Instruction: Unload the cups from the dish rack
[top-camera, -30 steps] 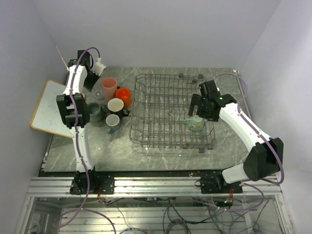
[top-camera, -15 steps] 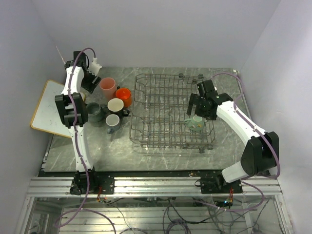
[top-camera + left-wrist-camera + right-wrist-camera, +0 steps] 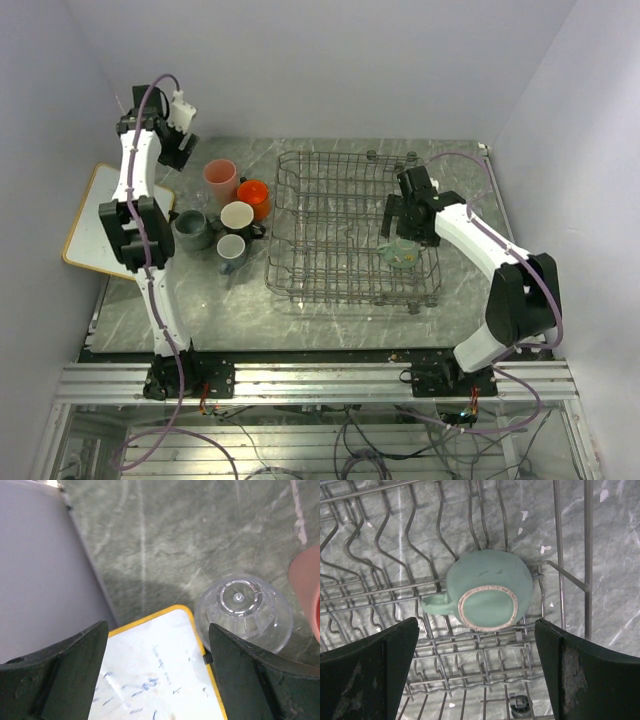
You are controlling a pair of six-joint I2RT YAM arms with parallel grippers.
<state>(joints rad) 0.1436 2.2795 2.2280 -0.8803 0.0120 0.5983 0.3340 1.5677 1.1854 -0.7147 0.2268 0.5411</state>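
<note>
The mint-green mug (image 3: 487, 590) lies base-up in the near right corner of the dish rack (image 3: 345, 153), handle to the left in the right wrist view. My right gripper (image 3: 476, 622) hangs open just above it, fingers on either side and not touching. In the top view the mug (image 3: 403, 254) sits under that gripper (image 3: 402, 238). My left gripper (image 3: 157, 627) is open and empty, high over the far left corner (image 3: 176, 152). Below it the clear glass (image 3: 243, 611) stands upright on the table. The pink tumbler (image 3: 220, 180), orange mug (image 3: 254, 196), black mug (image 3: 238, 217) and two grey mugs (image 3: 192, 230) (image 3: 231, 249) stand left of the rack.
A white board with a yellow-wood frame (image 3: 100, 225) lies at the table's left edge, its corner (image 3: 155, 675) right beside the clear glass. The side wall (image 3: 40, 565) stands close on the left. The rack's wire tines (image 3: 395, 545) rise around the mint mug.
My left gripper has opened, let go of the clear glass and risen back toward the far left corner. The right gripper has come down slightly over the mint-green mug.
</note>
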